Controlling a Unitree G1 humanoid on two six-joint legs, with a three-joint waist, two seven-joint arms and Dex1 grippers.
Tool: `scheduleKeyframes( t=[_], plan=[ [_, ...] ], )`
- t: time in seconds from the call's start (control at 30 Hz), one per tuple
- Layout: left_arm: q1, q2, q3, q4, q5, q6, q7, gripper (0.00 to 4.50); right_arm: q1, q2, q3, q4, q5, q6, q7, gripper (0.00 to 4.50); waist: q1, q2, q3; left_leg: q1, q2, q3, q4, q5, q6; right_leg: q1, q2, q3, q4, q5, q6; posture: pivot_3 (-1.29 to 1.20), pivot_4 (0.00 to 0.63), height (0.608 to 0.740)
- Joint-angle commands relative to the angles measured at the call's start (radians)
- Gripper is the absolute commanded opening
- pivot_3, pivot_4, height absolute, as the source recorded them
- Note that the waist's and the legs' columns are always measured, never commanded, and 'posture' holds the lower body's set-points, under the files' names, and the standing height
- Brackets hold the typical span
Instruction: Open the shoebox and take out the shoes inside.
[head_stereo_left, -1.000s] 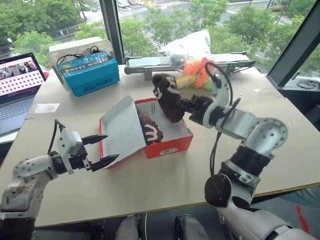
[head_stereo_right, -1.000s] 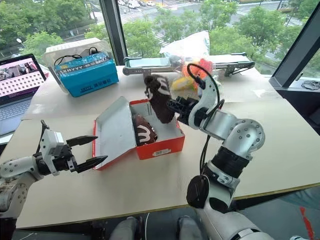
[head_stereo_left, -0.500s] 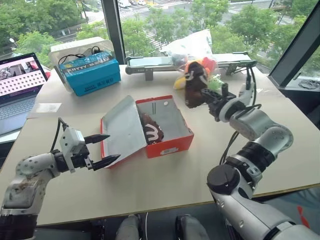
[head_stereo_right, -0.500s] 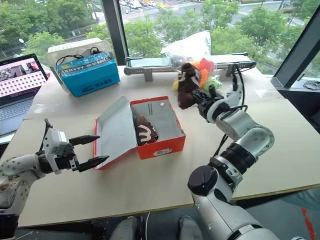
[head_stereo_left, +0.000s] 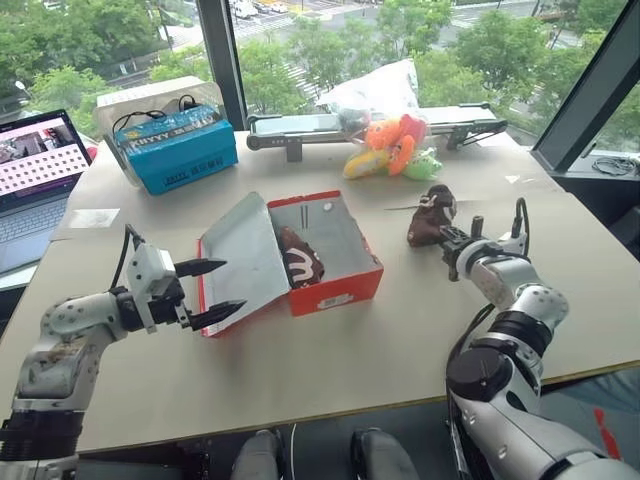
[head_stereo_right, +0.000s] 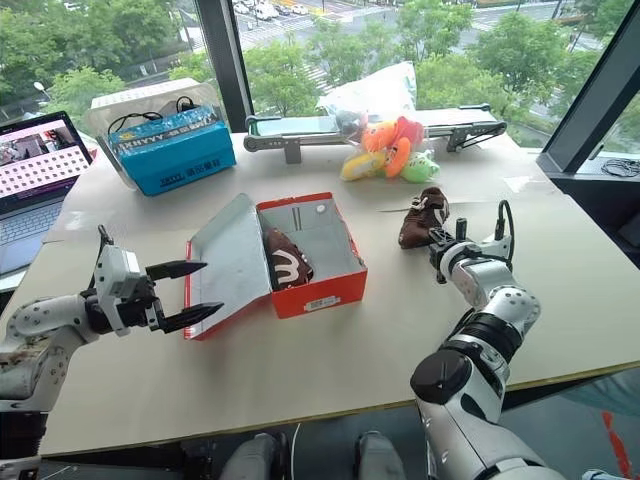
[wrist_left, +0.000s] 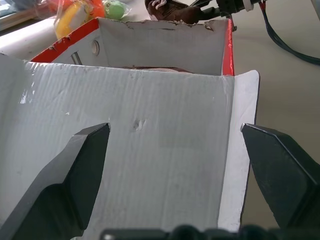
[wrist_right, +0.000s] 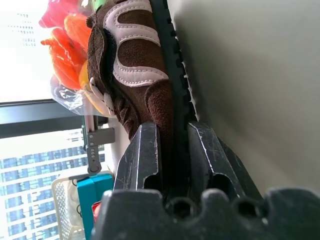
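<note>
The red shoebox (head_stereo_left: 338, 290) stands open at mid-table, its grey-white lid (head_stereo_left: 245, 258) folded out to the left. One dark brown shoe (head_stereo_left: 302, 262) with white curved marks lies inside. The other shoe (head_stereo_left: 430, 212) is down at the tabletop to the right of the box, with my right gripper (head_stereo_left: 449, 237) shut on its toe end. In the right wrist view the black fingers (wrist_right: 145, 150) pinch that shoe (wrist_right: 132, 60), whose sole runs along the table. My left gripper (head_stereo_left: 217, 290) is open at the lid's outer edge, its fingers (wrist_left: 82, 160) spread above the lid (wrist_left: 160, 130) and touching nothing.
A blue carton (head_stereo_left: 175, 148) and a laptop (head_stereo_left: 35, 165) sit at the back left. Orange, yellow and green plush toys (head_stereo_left: 388, 145) and a long grey device (head_stereo_left: 300, 125) lie along the window. The table's right edge (head_stereo_left: 600, 250) is close behind my right arm.
My right gripper carried the shoe from above the box out to the right and down to the tabletop, rolling its wrist. The left gripper stayed open by the lid.
</note>
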Motion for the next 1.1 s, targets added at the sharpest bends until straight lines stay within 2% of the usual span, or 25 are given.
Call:
scheduleKeyframes(
  t=[0.03,0.17,0.37,0.53,0.6,0.67,0.77,0.83,0.93,1.03,1.1],
  plan=[
    [-0.013,0.002,-0.001,-0.008,0.005,-0.02,-0.004,4.5,0.033,-0.006,0.015,-0.01,0.046,-0.043,-0.044,1.36,0.001,0.0,0.0,0.0,0.0,0.0,0.001,0.0,0.0,0.0,0.0,0.0,0.0,0.0,0.0,0.0,0.15,0.74],
    [-0.01,0.002,-0.001,-0.008,0.005,-0.021,-0.006,4.5,0.053,-0.003,0.093,-0.13,0.068,-0.029,-0.06,2.57,-0.004,0.0,0.0,0.0,0.0,0.0,0.001,0.0,0.0,0.0,0.0,0.001,0.0,0.0,0.001,0.0,0.15,0.74],
    [-0.017,-0.004,-0.013,-0.002,0.007,-0.023,-0.009,4.5,0.059,0.015,0.186,-0.374,0.169,-0.002,-0.123,2.57,-0.011,0.001,0.0,0.0,0.0,-0.001,0.001,0.0,0.0,-0.001,0.002,0.003,0.001,0.0,0.001,0.0,0.15,0.74],
    [-0.036,-0.011,-0.029,0.016,0.009,-0.028,-0.015,4.5,0.114,-0.037,0.335,-0.552,0.182,0.086,-0.148,2.57,-0.009,0.0,0.0,0.0,0.001,-0.001,0.001,0.0,0.0,-0.001,0.002,0.003,0.001,0.0,0.0,0.0,0.15,0.74],
    [-0.045,-0.012,-0.037,0.024,0.01,-0.03,-0.023,4.5,0.151,-0.16,0.525,-0.665,0.159,0.23,-0.059,2.57,-0.007,0.001,0.001,0.0,0.001,-0.001,0.001,0.0,0.0,-0.001,0.002,0.003,0.001,0.0,0.0,0.0,0.15,0.74],
    [-0.05,-0.013,-0.039,0.028,0.011,-0.031,-0.027,4.5,0.179,-0.238,0.639,-0.732,0.162,0.301,0.006,2.57,-0.007,0.001,0.001,-0.001,0.0,0.0,0.001,0.0,0.0,-0.002,0.0,0.004,0.001,0.0,0.0,0.0,0.15,0.74],
    [-0.067,-0.015,-0.045,0.042,0.016,-0.032,-0.035,4.5,0.17,-0.486,0.945,-0.889,0.154,0.447,0.241,2.57,-0.009,0.001,0.001,-0.001,0.0,-0.001,0.001,0.0,0.0,-0.002,0.001,0.005,0.001,-0.001,-0.001,0.0,0.15,0.74],
    [-0.073,-0.017,-0.05,0.048,0.018,-0.032,-0.04,4.5,0.131,-0.593,1.083,-0.911,0.116,0.457,0.372,2.57,-0.009,0.0,0.0,-0.001,0.0,-0.002,0.001,0.0,0.0,-0.003,0.001,0.005,0.001,-0.003,-0.005,0.0,0.15,0.74],
    [-0.079,-0.023,-0.062,0.051,0.02,-0.032,-0.05,4.5,0.025,-0.646,1.213,-0.86,0.047,0.397,0.541,2.57,-0.008,0.0,0.0,0.0,0.0,-0.003,0.001,0.0,0.0,-0.002,0.003,0.005,0.0,-0.004,-0.007,0.0,0.15,0.74],
    [-0.088,-0.035,-0.073,0.062,0.025,-0.038,-0.053,4.5,-0.081,-0.618,1.381,-0.75,-0.058,0.326,0.711,2.57,-0.006,-0.001,0.0,-0.001,0.0,-0.002,0.003,0.0,-0.001,-0.003,0.002,0.005,0.0,-0.003,-0.008,0.0,0.15,0.74],
    [-0.093,-0.042,-0.077,0.065,0.028,-0.04,-0.052,4.5,-0.097,-0.579,1.437,-0.678,-0.102,0.291,0.787,2.57,-0.003,-0.002,0.0,-0.001,0.0,-0.002,0.003,-0.002,-0.003,-0.003,0.002,0.005,0.001,-0.003,-0.008,0.0,0.15,0.74]
  ],
)
